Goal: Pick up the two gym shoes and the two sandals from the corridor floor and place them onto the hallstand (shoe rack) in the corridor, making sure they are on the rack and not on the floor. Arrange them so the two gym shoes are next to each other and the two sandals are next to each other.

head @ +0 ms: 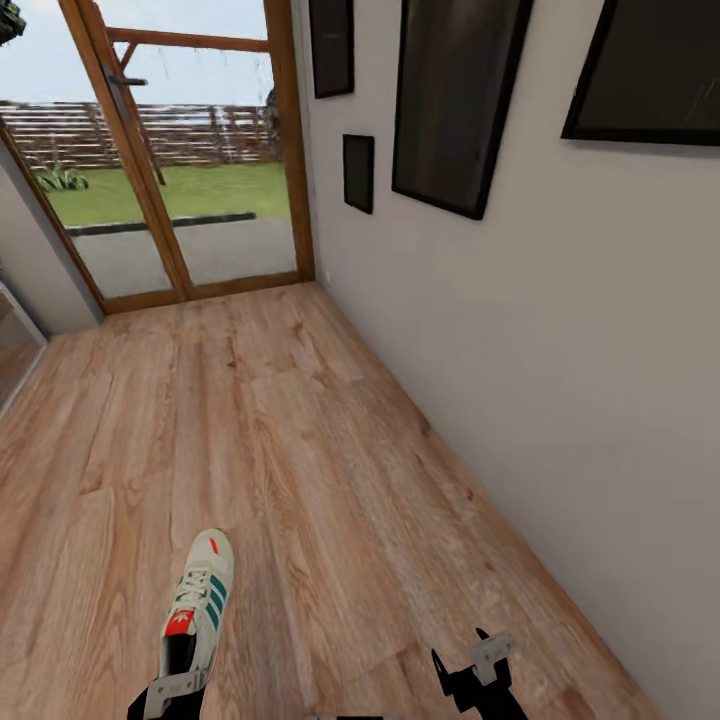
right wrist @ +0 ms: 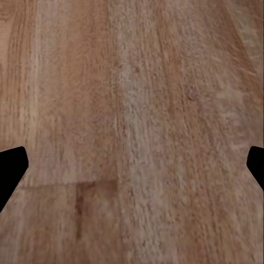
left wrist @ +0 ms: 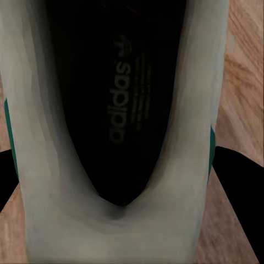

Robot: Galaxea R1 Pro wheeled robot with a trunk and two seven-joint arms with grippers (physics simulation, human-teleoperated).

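Left pincer [head: 172, 690], lower left of frame, grips my sneaker [head: 198, 600] at the heel, toe pointing up-frame toward the door [head: 190, 150]. Right pincer [head: 470, 665] hangs wide open and empty over the floor [head: 300, 430], lower right; no rack in sight.

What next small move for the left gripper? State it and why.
Probably turn the base to find the rack, carrying the shoe along. The left gripper appears closed on the heel of the white lace-up sneaker with green stripes, whose dark opening fills the left wrist view, and the head view shows just wood-plank floor, wall and a glass door ahead. The right gripper is open.
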